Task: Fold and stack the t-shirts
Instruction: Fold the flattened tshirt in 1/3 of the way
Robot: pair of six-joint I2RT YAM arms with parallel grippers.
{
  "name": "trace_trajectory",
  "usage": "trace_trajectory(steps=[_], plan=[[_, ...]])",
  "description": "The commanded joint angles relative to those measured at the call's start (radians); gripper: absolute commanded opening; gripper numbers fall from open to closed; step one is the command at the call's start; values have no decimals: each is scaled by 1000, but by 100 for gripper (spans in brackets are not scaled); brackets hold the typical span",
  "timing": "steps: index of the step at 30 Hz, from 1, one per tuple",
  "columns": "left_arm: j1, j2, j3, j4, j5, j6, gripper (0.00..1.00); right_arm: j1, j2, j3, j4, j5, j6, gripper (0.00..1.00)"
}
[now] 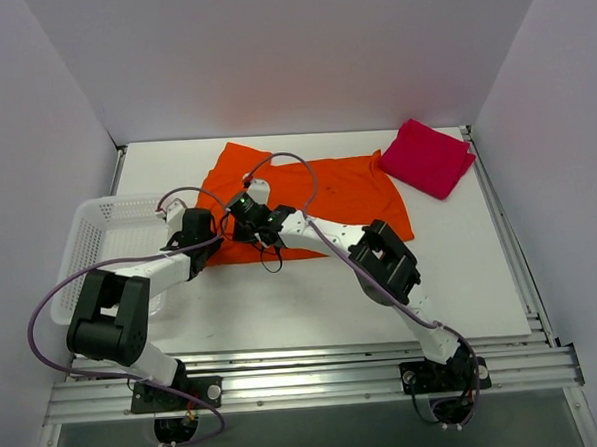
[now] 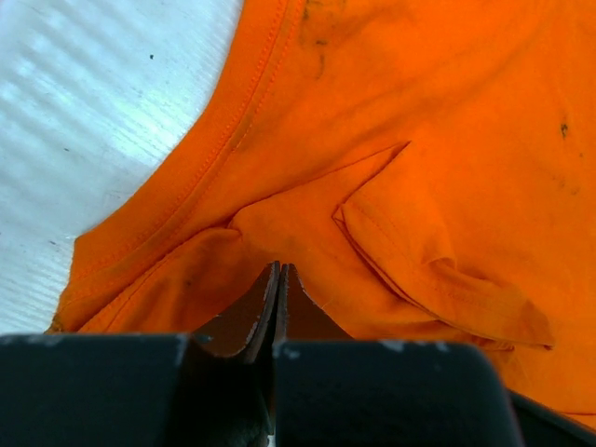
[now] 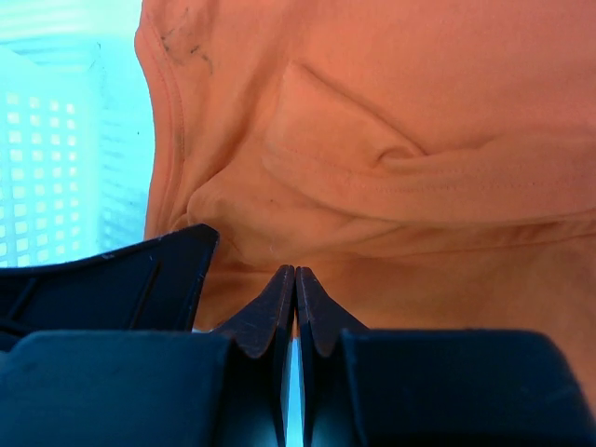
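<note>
jaws clenched, both: my left gripper point(image 2: 279, 270) and right gripper point(image 3: 294, 272) each nip the orange shirt point(image 1: 347, 186) at its 7 o'clock edge. the red shirt point(image 1: 427, 157) lies folded at the table's point(image 1: 283, 304) 1 o'clock. pinching so close together, i could drag the cloth crooked or lose a thin nip.

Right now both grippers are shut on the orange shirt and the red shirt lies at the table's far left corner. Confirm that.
Wrong corner: the top external view shows the red shirt at the far right. The left gripper and right gripper are indeed shut on the orange shirt.
</note>
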Motion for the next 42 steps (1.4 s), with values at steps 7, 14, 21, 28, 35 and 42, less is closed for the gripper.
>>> trace_trajectory(steps=[7,14,21,28,35,42], plan=[[3,-1,4,89,29,15,2,-29,93,81,-27,10,11,0],[6,-13,-10,97,35,15,2,-53,139,92,-25,7,16,0],[3,-112,-63,118,103,0,2,-75,150,89,-21,4,13,0],[-12,-136,-103,181,160,-22,2,-87,172,101,-21,-6,13,0],[-12,-35,-114,240,197,-39,2,-121,231,211,-54,-7,2,0],[-12,-48,-116,227,183,-29,2,-173,310,417,-99,2,-7,0]])
